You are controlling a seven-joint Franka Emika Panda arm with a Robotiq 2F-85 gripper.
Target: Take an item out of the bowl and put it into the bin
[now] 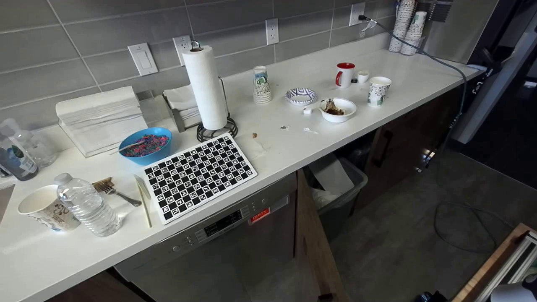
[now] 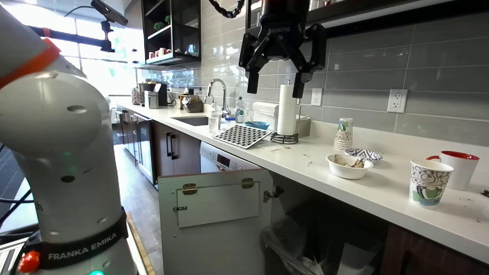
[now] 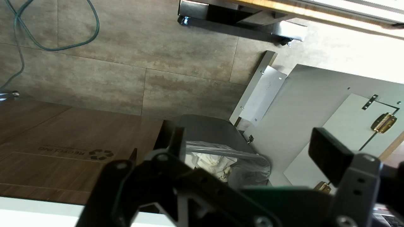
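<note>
The small white bowl (image 1: 340, 116) stands near the counter's front edge; it also shows in an exterior view (image 2: 348, 171). The item, a dark brown lump (image 1: 334, 110), lies in it, with a pale part beside it in an exterior view (image 2: 357, 162). My gripper (image 2: 276, 84) hangs high in the air, above counter level and apart from the bowl. Its fingers (image 3: 254, 146) are spread, with nothing between them. The grey bin (image 3: 208, 129) with its clear liner stands below, inside the open cabinet; it also shows in both exterior views (image 1: 355, 191) (image 2: 280, 252). Bowl and item are outside the wrist view.
An open cabinet door (image 2: 214, 236) sticks out beside the bin. A paper cup (image 1: 379, 91), a red-rimmed mug (image 1: 344, 76) and a patterned bowl (image 1: 301, 97) stand near the white bowl. A paper towel roll (image 1: 204, 88), a checkered board (image 1: 201, 178) and a blue bowl (image 1: 153, 158) stand farther along.
</note>
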